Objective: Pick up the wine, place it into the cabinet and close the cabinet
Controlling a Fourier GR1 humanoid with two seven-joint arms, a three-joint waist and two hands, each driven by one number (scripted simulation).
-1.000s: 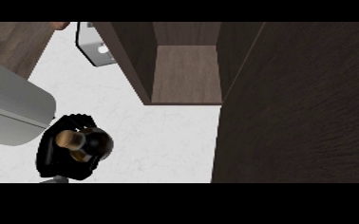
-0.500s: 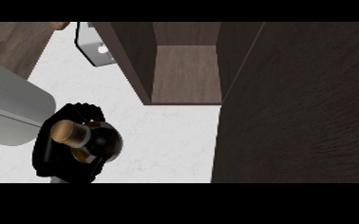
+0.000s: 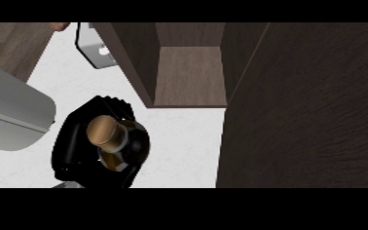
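Already your left hand (image 3: pixel 72 141) had its fingers curled round the wine (image 3: pixel 108 134), held up over the white worktop (image 3: pixel 179 126). You were mid-carry. Next, you needed to move it right into the open cabinet (image 3: pixel 191 78).

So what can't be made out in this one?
- Head view: the wine bottle shows only its foil top; the left hand curled round it hides the body.
- Right hand: not in the picture.
- Cabinet: its inside is cut off by the top edge.
- Open door: runs off the right edge.
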